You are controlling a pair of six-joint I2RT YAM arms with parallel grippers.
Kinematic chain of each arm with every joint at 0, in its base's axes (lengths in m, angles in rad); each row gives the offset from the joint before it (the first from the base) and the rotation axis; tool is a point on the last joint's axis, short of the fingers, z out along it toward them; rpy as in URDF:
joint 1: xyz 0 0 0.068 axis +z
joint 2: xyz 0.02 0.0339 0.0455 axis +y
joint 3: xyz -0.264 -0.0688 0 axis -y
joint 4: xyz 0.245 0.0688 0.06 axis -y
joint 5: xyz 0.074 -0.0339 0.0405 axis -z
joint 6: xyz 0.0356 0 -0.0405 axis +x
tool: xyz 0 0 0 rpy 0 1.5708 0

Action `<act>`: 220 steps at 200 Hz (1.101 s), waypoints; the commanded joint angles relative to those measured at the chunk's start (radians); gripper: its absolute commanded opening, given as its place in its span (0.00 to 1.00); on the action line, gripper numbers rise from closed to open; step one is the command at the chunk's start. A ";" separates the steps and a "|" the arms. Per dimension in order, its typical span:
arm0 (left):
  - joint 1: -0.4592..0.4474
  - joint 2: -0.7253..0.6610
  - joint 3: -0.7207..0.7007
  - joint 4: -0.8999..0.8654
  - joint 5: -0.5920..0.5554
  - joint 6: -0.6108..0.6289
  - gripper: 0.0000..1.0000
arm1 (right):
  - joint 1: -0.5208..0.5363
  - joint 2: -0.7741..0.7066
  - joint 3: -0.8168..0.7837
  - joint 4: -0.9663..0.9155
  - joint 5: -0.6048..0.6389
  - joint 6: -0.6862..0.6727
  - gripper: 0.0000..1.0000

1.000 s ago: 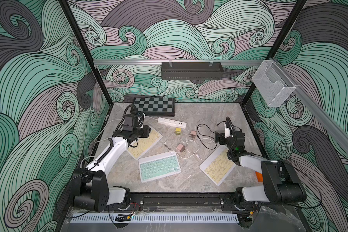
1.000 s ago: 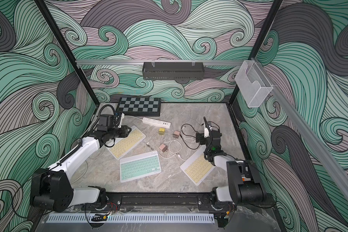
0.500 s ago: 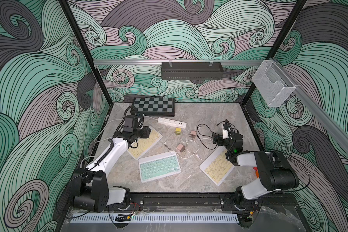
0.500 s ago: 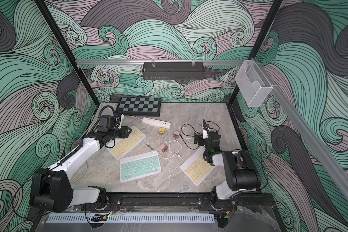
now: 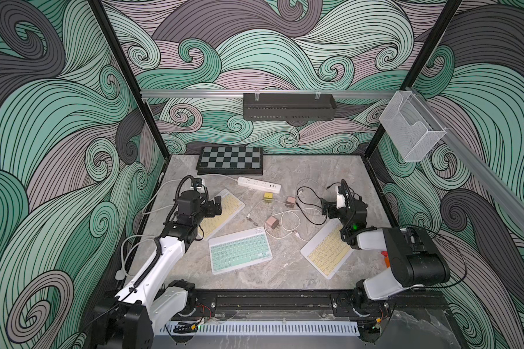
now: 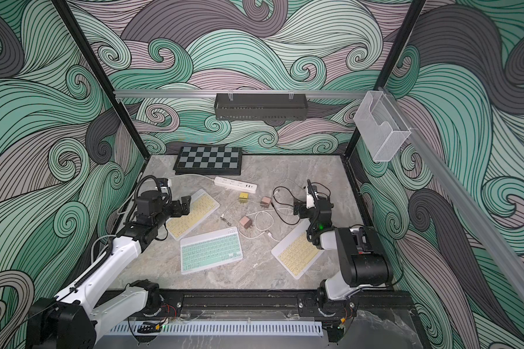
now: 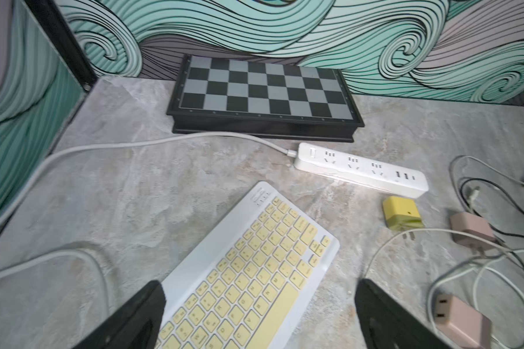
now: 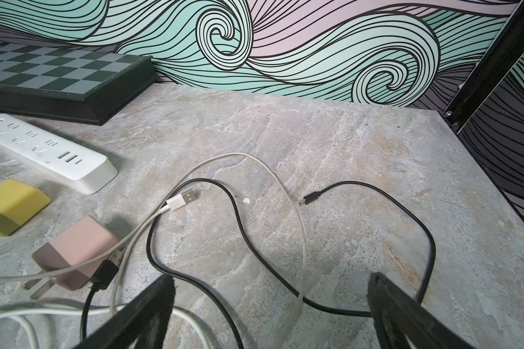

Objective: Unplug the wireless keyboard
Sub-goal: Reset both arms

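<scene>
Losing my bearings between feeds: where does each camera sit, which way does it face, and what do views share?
Top views: high over the front edge, looking down toward the back wall at the table; left arm with left tool, right arm with right tool show.
Left wrist: on the left arm, facing the back wall over a yellow-keyed keyboard; open tool's fingers show.
Right wrist: on the right arm, facing the back right corner over a black cable; open fingers show.
Shared by wrist views: chessboard, power strip, yellow charger.
</scene>
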 commanded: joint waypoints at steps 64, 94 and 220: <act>-0.006 0.051 -0.142 0.242 -0.314 0.035 0.99 | -0.006 0.000 -0.020 0.065 -0.127 -0.046 0.99; -0.001 0.123 -0.212 0.411 -0.383 0.078 0.99 | -0.015 0.001 -0.024 0.071 -0.162 -0.046 0.99; 0.139 0.332 -0.171 0.605 -0.151 0.089 0.99 | -0.016 0.002 -0.024 0.075 -0.164 -0.045 0.99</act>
